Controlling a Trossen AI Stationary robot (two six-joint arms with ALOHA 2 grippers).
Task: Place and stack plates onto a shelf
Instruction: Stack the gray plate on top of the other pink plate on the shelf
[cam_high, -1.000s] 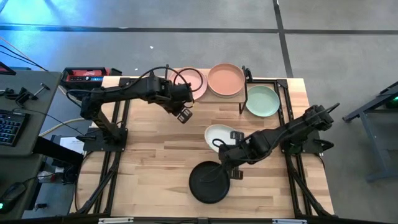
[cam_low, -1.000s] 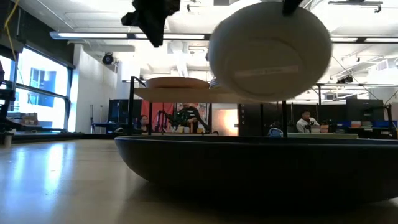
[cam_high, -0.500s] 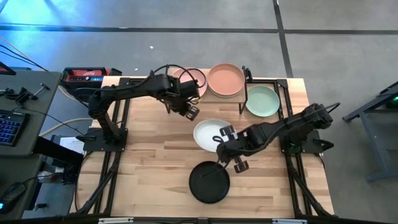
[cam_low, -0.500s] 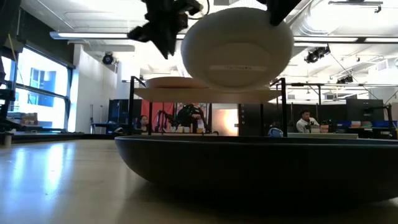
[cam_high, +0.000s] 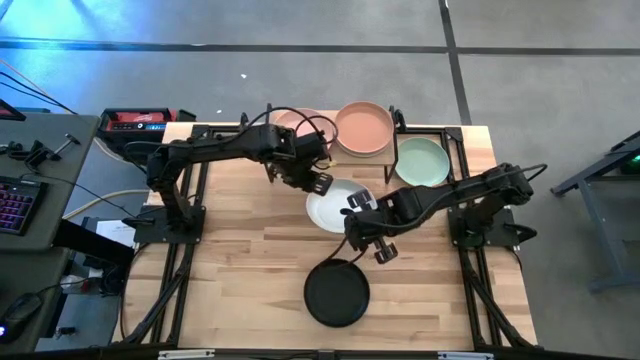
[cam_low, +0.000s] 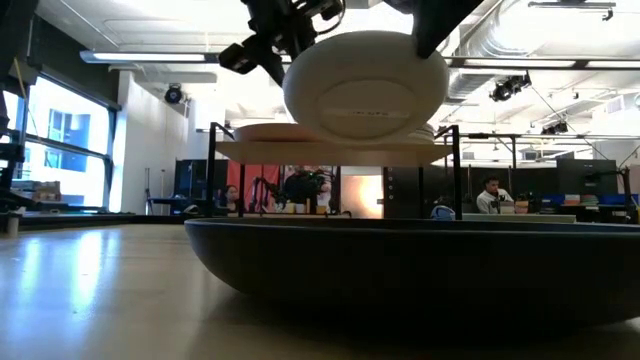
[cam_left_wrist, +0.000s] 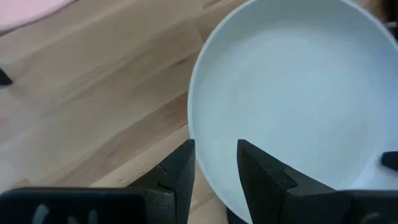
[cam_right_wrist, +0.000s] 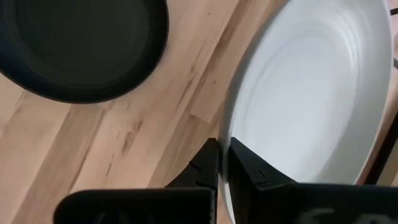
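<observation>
Right gripper (cam_right_wrist: 221, 163) is clenched on the near rim of the white plate (cam_high: 335, 207), holding it in the air above the table. Left gripper (cam_left_wrist: 214, 168) sits at the plate's opposite rim, its 2 fingers parted with the edge between them, not yet pinched as far as I can judge. From table height the white plate (cam_low: 365, 85) hangs tilted just in front of the shelf (cam_low: 330, 152), slightly above its top.

Nearest the front lies the black plate (cam_high: 336, 293), flat on the table (cam_high: 240, 260). Beyond the held plate, the peach plate (cam_high: 363, 128) rests on the shelf, a pink plate (cam_high: 296, 126) lies partly under the left arm, and a pale green plate (cam_high: 422, 162) sits to the right.

Risks: with only a rim pinch, the plate could pivot or slip if one gripper lets go before the other has closed. A low carry could also knock the rim against the shelf edge.

Count: at least 6 plates visible, 1 of them under the peach one; 1 shelf; 2 grippers.
</observation>
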